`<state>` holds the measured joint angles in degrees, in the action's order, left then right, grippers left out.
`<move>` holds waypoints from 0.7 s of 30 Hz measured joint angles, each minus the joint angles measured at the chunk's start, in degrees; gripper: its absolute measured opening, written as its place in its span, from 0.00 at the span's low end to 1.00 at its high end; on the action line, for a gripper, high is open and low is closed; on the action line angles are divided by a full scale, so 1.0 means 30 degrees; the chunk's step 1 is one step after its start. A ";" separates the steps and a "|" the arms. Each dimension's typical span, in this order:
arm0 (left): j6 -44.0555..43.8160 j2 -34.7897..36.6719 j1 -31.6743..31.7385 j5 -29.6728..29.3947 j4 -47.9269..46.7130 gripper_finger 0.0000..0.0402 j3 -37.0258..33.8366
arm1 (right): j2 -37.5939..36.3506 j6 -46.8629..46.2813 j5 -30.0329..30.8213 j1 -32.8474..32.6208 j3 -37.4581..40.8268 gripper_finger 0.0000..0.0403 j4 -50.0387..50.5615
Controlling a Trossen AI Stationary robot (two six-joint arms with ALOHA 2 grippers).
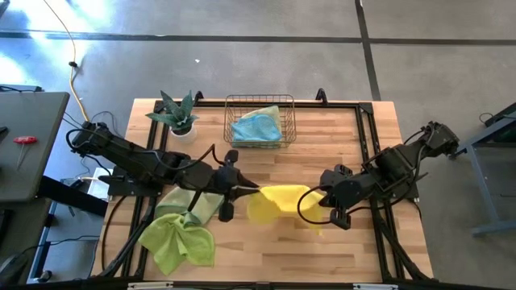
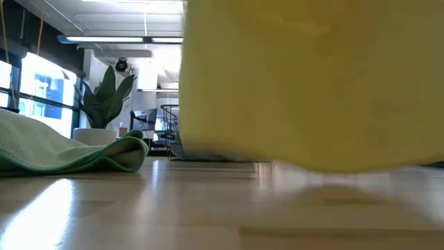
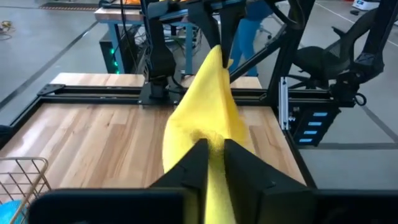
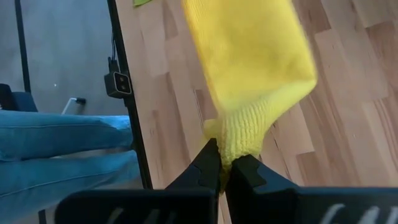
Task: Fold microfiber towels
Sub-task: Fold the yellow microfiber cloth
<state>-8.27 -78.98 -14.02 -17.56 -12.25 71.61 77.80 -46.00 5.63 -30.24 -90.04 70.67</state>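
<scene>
High view: both claws pinch yellow towel edges.

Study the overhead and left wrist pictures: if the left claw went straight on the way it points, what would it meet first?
Probably the soft yellow microfiber towel it already pinches, stretched ahead of the left claw. Beyond that, likely the right claw holding the towel's other end, though depth is hard to judge.

Yellow towel is stretched above the worktop centre. Lime green towel and sage towel lie crumpled front-left. Blue towel sits in the basket
</scene>
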 joint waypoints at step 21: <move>0.1173 -0.3054 -0.0227 0.0211 0.1853 0.36 -0.0758 | 0.0015 -0.1266 -0.1228 0.0058 0.0000 0.00 -0.0624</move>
<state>-4.75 -88.14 -14.70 -16.93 -6.69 69.34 77.84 -49.80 1.95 -30.06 -90.04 68.80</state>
